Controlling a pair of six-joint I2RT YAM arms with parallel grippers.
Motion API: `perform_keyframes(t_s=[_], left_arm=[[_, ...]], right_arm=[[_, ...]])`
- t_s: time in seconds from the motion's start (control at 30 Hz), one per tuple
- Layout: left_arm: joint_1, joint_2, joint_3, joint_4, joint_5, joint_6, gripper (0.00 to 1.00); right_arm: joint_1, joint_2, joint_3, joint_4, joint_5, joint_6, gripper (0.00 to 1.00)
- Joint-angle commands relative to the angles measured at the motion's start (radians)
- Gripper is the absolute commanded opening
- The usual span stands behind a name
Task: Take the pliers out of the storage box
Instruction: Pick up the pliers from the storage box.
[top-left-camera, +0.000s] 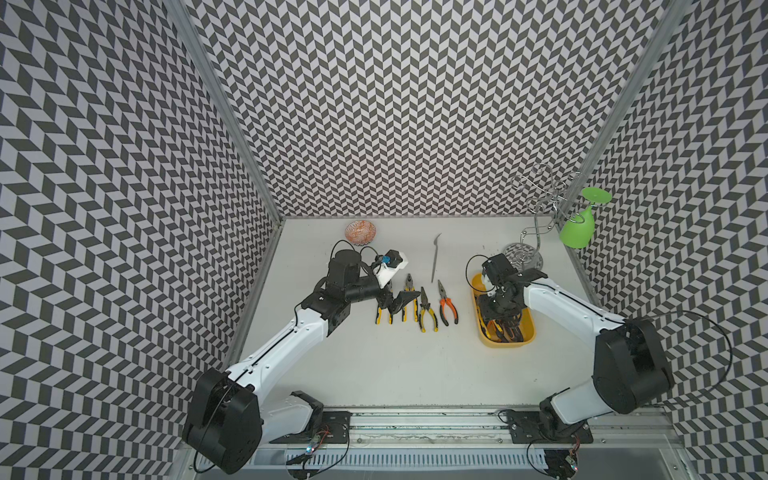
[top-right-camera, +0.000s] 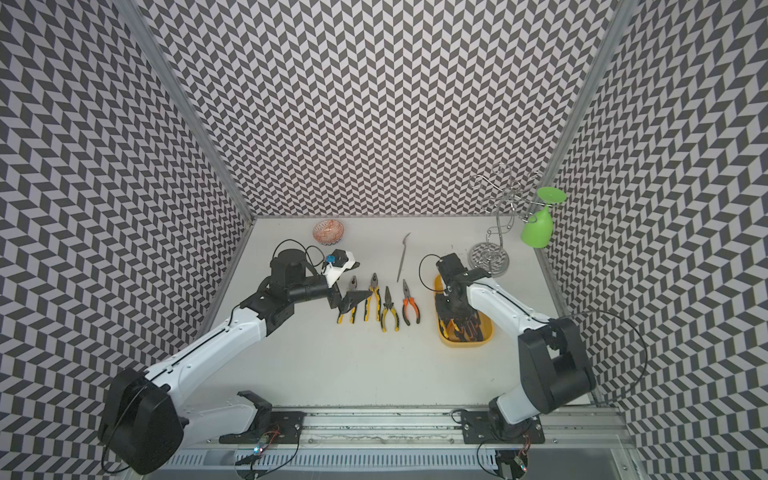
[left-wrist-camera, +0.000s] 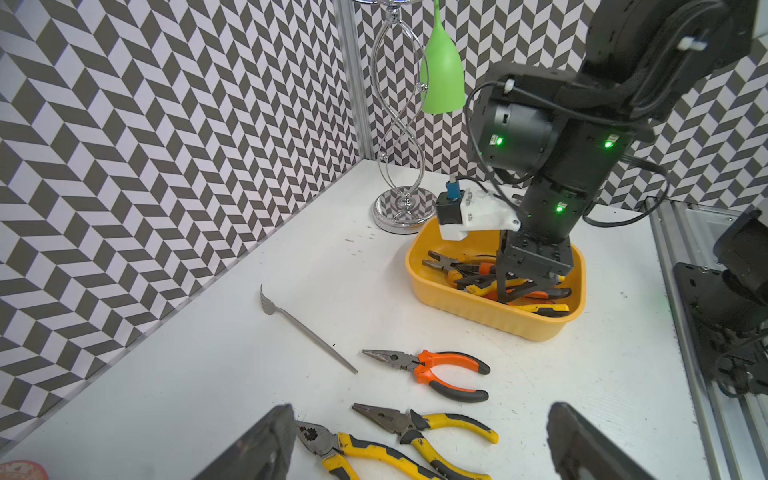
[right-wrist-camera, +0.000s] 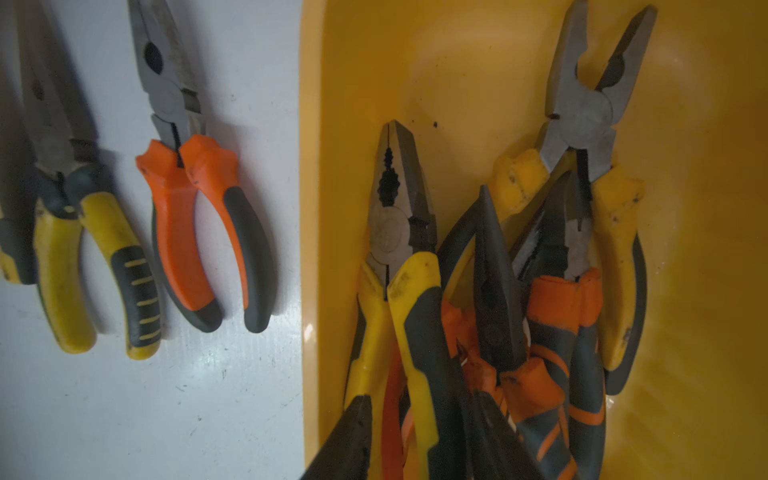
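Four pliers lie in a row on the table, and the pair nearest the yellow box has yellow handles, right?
Not quite. The pair nearest the yellow box is the orange-handled pliers: their handles are orange and black, not yellow. The left wrist view shows this plainly. The rest of what you said holds.

Under the right claw (right-wrist-camera: 419, 444), the box (right-wrist-camera: 457, 62) is glossy, smooth yellow plastic; the pliers (right-wrist-camera: 395, 208) have dull grey metal heads and matt rubbery handles.
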Motion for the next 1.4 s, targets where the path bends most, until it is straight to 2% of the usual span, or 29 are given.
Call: perform_keyframes(t_s=[0.0,0.2,0.43,0.53,0.67,0.83,0.97,1.1,1.17,1.37], left_arm=[[-0.002,0.005,0.03,-0.027,0.04,0.023,0.98],[-0.003,0.029,0.047,-0.051,0.05,0.036,0.98],[-0.002,0.033,0.041,-0.02,0.054,0.039,0.98],[0.0,0.029,0.034,0.001,0.026,0.0,0.98],[0.003,0.036,0.053,0.019,0.019,-0.082,0.98],[0.009,0.061,0.061,0.14,0.014,-0.275,0.98],[0.009,0.105,0.068,0.291,0.001,-0.528,0.98],[-0.009,0.15,0.054,0.437,-0.101,-0.765,0.98],[-0.031,0.166,0.04,0.504,-0.128,-0.818,0.97],[-0.125,0.23,0.108,0.444,-0.234,-0.941,0.9]], right_arm=[[0.004,0.019,-0.002,0.036,0.025,0.001,0.36],[0.004,-0.004,-0.007,0.04,0.047,0.012,0.2],[-0.001,-0.083,-0.019,0.077,0.058,0.005,0.06],[-0.003,-0.116,-0.027,0.099,0.07,0.008,0.0],[-0.012,-0.177,-0.054,0.156,0.071,0.023,0.0],[-0.017,-0.277,-0.087,0.256,0.066,0.042,0.0],[-0.017,-0.386,-0.151,0.423,-0.069,0.035,0.0],[-0.017,-0.47,-0.21,0.594,-0.19,0.085,0.0],[-0.017,-0.509,-0.248,0.686,-0.229,0.12,0.0],[-0.017,-0.587,-0.32,0.905,-0.325,0.151,0.0]])
